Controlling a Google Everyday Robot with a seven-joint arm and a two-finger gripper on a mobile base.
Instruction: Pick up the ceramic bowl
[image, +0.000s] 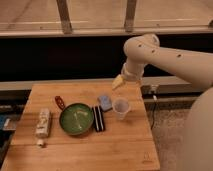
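The ceramic bowl (76, 119) is wide, shallow, glossy green with pale streaks inside. It sits on the wooden table (115, 150), left of centre. My gripper (118, 83) hangs at the end of the white arm, above the table's back edge, up and to the right of the bowl and well apart from it. It holds nothing that I can see.
A small translucent plastic cup (120, 108) stands right of the bowl. A black flat object (98, 119) lies against the bowl's right side, a blue object (105, 102) behind it. A red-brown utensil (59, 102) and a pale bottle (43, 124) lie to the left.
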